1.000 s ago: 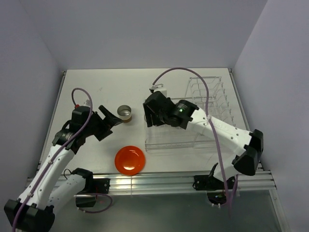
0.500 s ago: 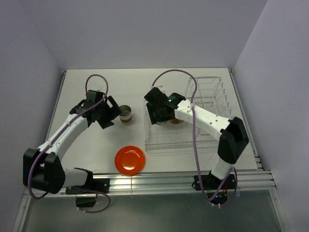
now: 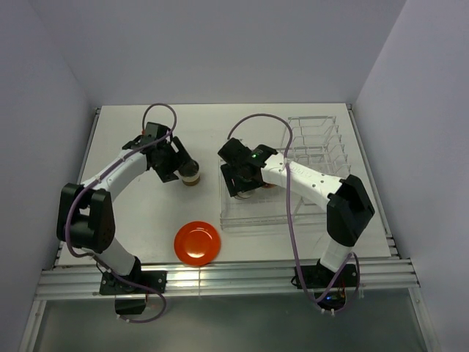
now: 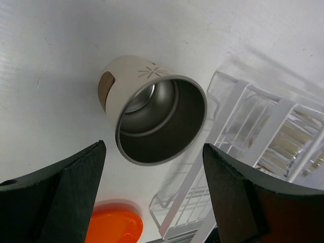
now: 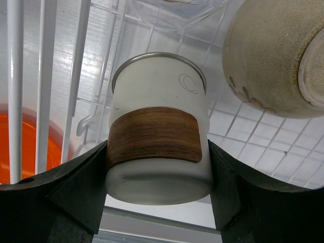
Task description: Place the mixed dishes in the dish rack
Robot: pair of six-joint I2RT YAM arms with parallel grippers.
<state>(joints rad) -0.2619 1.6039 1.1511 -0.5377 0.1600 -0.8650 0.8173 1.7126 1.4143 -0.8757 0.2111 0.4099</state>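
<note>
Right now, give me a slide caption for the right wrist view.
Right hand grips a brown-banded cup inside the dish rack, beside the beige bowl.

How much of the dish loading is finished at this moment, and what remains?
Done: the bowl lies in the rack. In hand: the right gripper clamps one cup inside it; the open left gripper straddles the other cup on the table. Left: the plate.

A white table [image 3: 146, 220] sits between pale lavender walls [image 3: 220, 51], aluminium rail [image 3: 242, 275] along its near edge.
</note>
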